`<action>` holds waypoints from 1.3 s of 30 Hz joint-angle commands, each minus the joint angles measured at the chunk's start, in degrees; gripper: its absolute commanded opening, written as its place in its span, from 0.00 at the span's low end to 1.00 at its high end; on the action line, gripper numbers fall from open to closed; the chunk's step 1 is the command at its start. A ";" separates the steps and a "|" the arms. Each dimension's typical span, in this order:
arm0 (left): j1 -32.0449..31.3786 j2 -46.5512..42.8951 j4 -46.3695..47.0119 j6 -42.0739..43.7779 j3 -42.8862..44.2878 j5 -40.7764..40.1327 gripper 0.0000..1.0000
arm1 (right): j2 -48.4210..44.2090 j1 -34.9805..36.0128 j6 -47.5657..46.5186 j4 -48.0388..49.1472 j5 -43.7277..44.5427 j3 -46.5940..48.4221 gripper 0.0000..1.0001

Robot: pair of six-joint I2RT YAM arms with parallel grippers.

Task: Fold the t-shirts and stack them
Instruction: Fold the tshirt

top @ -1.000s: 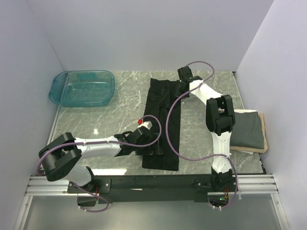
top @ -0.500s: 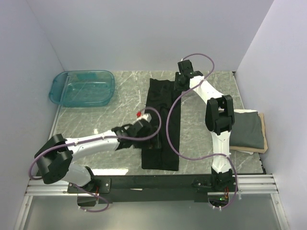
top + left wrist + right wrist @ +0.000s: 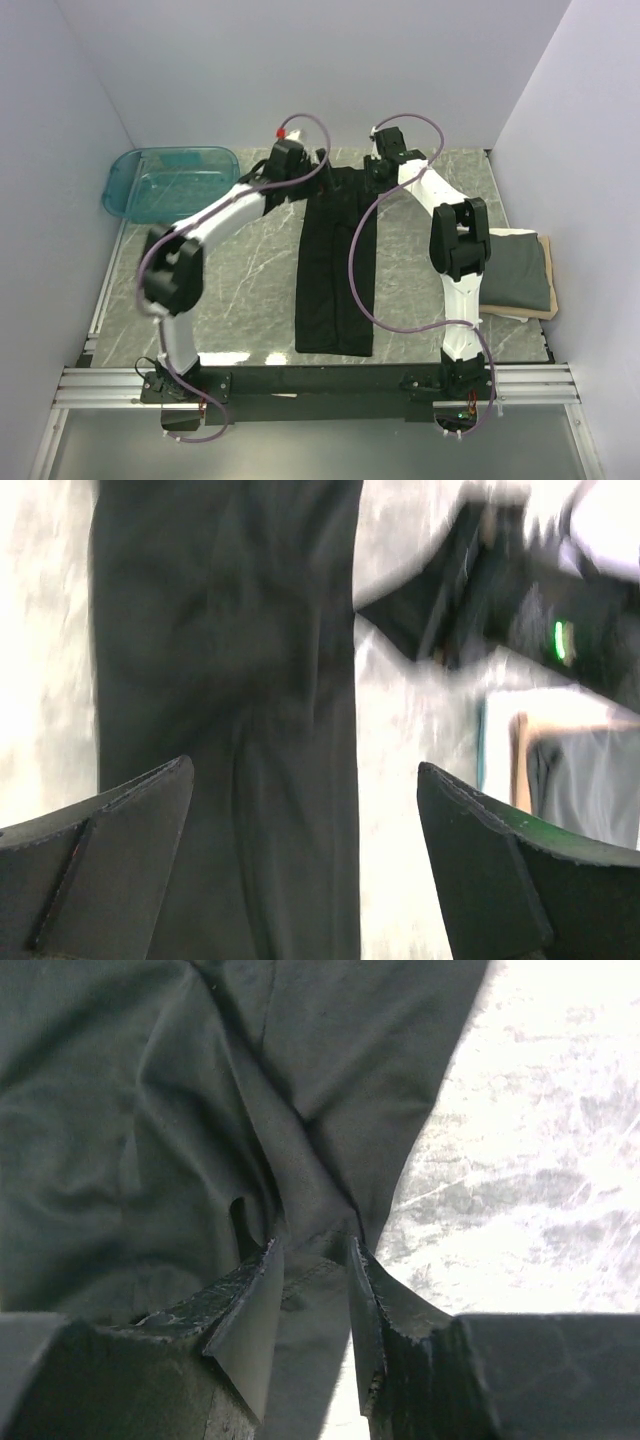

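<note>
T-shirts lay in two places on the table point(image 3: 250, 260): the black t-shirt point(image 3: 335, 270) ran as a long narrow strip from the upper centre of the overhead frame down to the lower centre. The dark grey t-shirt point(image 3: 515, 272) sat folded on the tan board point(image 3: 547, 250) at the right edge. By my reading one shirt was done and the black one was only half folded, well apart from the stack. The teal tub point(image 3: 120, 190) stood in the upper left. Both arms reached to the strip's top end, close together. I judged a knock between them the first risk, since the left wrist view was smeared with motion. The right arm's purple cable point(image 3: 350, 262) looped across the strip, so a wide swing might drag the cloth out of line. My left gripper point(image 3: 305, 768) hung spread wide over the black cloth with nothing in it; a low descent could rake a crease loose. My right gripper point(image 3: 311, 1248) sat at the strip's upper right corner with its jaws part-way apart, astride a ridge of hem and clamping nothing that I could see. Lifting it carelessly might snag that hem and spoil the fold.
</note>
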 commanded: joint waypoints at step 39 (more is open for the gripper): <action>6.89 36.20 -0.71 4.27 27.60 7.12 0.99 | 9.08 -1.51 -15.49 -5.77 -9.25 15.90 0.00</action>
